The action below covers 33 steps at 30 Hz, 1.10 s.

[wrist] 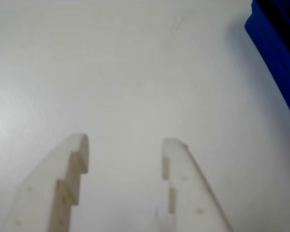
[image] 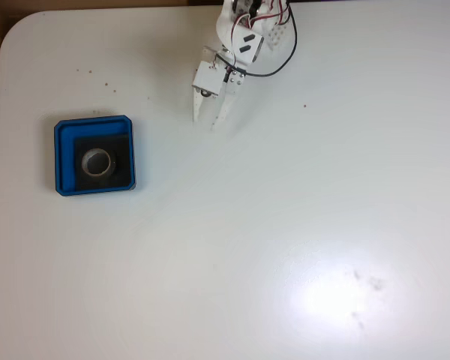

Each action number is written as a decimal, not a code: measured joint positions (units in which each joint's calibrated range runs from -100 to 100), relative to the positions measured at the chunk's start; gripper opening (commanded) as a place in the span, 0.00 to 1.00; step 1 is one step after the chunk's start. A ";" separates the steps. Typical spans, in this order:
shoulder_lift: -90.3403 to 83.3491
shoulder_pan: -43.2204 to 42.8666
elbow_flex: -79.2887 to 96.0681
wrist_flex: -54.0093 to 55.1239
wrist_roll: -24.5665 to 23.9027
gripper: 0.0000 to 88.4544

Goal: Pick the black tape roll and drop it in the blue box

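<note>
1. Black tape roll (image: 97, 161) is the thing the task turns on, and the fixed view shows it lying flat on the black floor of the blue box (image: 64, 156), at the left of the surface (image: 285, 225), roughly centred, with the rim around it on all sides. Judged from that, the drop looks done.

2. Nearest the lens in the wrist view is the claw (wrist: 128, 145): two pale fingers (wrist: 72, 164) stand apart with bare surface showing between them, and nothing is gripped.

3. Farther off in the wrist view, a corner of the blue box (wrist: 275, 43) shows at the top right edge, well apart from the fingertips.

4. In the fixed view the claw (image: 208, 116) hangs near the far edge of the surface, to the right of the box and well clear of it, tips pointing toward the near side. Black and red wires loop off the arm behind it.

5. Handling, as a guess: the roll looks light and stiff, a flat ring with a pale inner core and open centre. Its smooth black side may be slippery. The surest hold would be across the outer rim, or one finger in the hole and one outside. The box's thick rim would crowd a low approach.
</note>
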<state>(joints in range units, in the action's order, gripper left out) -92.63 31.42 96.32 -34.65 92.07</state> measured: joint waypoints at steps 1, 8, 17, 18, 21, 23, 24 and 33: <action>-1.27 -1.09 1.61 0.00 0.00 0.16; -3.90 -11.18 2.69 -0.08 0.17 0.16; -4.06 -25.24 2.78 -0.08 0.17 0.15; -4.06 -25.73 2.78 -0.08 0.17 0.15; -4.06 -25.93 2.78 -0.08 0.17 0.12; -4.06 -25.93 2.78 -0.16 0.17 0.07; -4.06 -25.93 2.78 -0.25 0.17 0.05; -4.06 -26.32 2.78 -0.33 0.17 0.01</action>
<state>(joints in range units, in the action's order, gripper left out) -96.70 5.10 99.10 -34.98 92.24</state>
